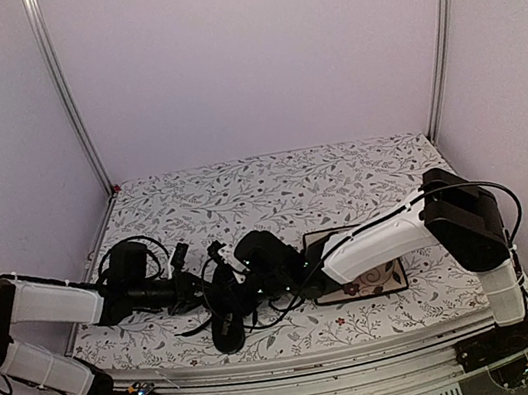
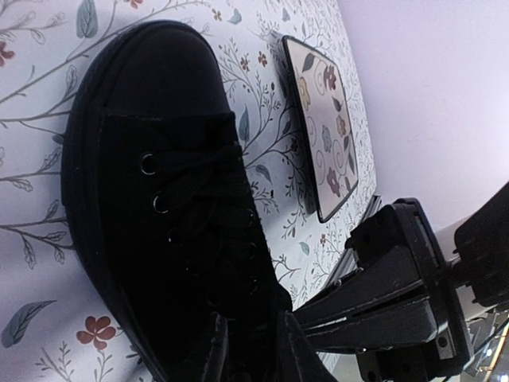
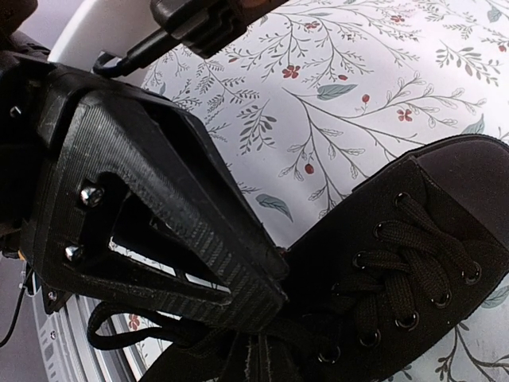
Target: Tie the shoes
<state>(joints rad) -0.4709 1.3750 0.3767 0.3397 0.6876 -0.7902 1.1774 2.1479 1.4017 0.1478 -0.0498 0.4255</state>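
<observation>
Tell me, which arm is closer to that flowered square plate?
The right arm: its forearm reaches across above the plate toward the shoe. The left arm comes in from the shoe's other side, away from the plate.

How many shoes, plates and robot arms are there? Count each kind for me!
Shoe: 1
Plate: 1
Robot arms: 2, left arm and right arm
Total: 4
</observation>
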